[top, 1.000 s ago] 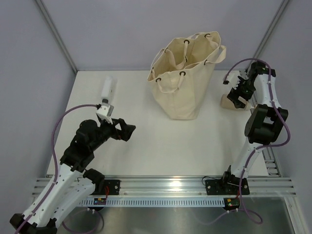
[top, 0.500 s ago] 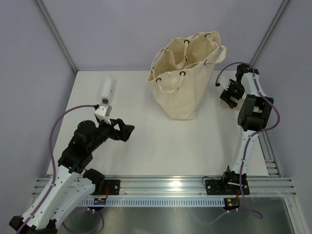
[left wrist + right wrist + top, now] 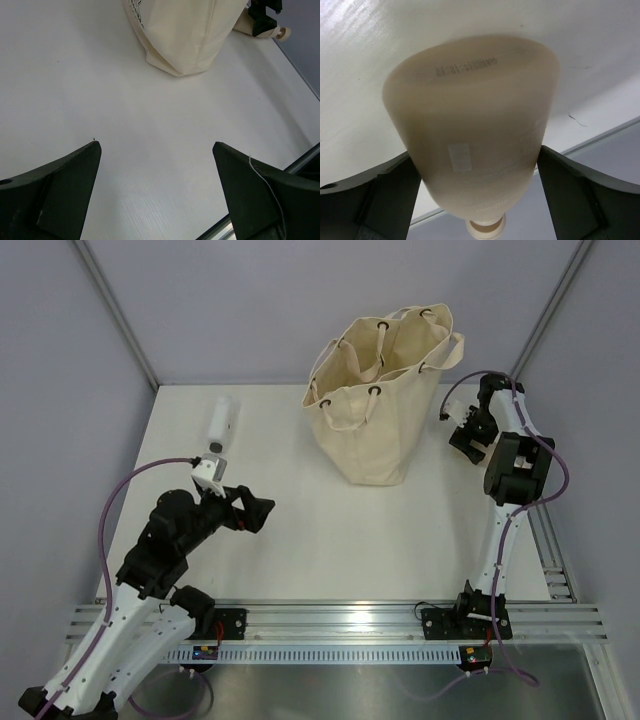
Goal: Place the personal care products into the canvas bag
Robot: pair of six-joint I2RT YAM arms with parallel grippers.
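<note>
Our right fingers [image 3: 380, 200] have come down wide around the beige bottle [image 3: 470, 125] at three o'clock of the canvas bag [image 3: 375, 430]; our left fingers [image 3: 55, 185] are wide too.

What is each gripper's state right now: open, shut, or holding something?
Left gripper: open, nothing between its fingers.
Right gripper: open, its fingers either side of the beige bottle, not yet closed on it.

Bare table [image 3: 330, 535] lies before the left gripper [image 3: 260, 512]; the canvas bag [image 3: 375, 430] blocks beyond.
</note>
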